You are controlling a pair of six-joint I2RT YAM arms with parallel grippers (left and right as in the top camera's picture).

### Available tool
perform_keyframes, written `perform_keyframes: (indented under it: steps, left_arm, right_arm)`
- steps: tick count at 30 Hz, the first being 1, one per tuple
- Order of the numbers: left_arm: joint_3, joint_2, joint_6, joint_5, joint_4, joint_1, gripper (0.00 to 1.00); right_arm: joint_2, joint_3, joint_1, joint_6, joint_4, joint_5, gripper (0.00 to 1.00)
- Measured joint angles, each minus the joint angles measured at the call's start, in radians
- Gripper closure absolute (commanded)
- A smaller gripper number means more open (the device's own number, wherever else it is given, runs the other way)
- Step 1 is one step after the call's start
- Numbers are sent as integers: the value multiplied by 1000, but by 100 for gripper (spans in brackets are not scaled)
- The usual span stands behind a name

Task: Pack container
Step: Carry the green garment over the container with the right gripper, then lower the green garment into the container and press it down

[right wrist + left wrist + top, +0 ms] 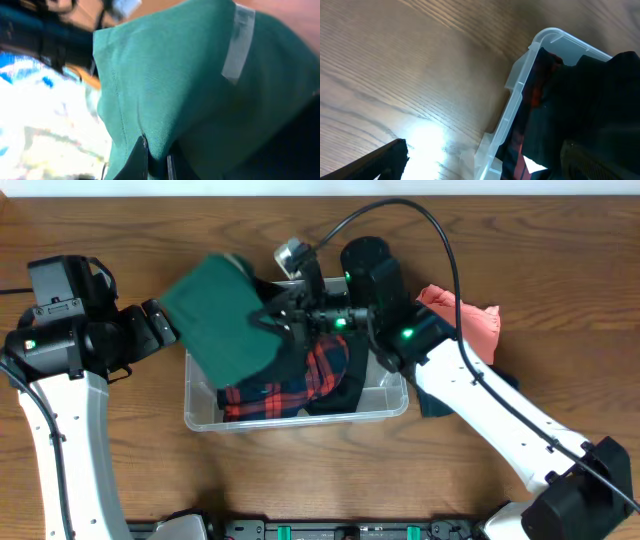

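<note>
The clear plastic container [300, 422] sits mid-table with a red plaid garment [270, 395] and a black garment [335, 395] inside. My right gripper [275, 320] is shut on a green garment [220, 315], which hangs lifted over the container's left end. In the right wrist view the green garment [190, 85] fills the frame, pinched in that gripper [156, 162], with a white tag [239, 45] showing. My left gripper [170, 328] is open at the container's left wall. In the left wrist view that gripper [485, 152] is held high by the container's rim [520, 95], with one finger [385, 160] outside over the wood.
A coral garment [465, 315] lies to the right of the container, behind my right arm. A dark teal garment [432, 398] lies partly under that arm. Bare wooden table [300, 480] runs along the front, and bare table [395, 65] lies to the left.
</note>
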Motion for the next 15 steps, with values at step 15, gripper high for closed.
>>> perform_keyframes:
  steps: [15]
  left_arm:
    - [0, 0, 0, 0, 0, 0, 2]
  right_arm:
    - [0, 0, -132, -300, -506, 497, 99]
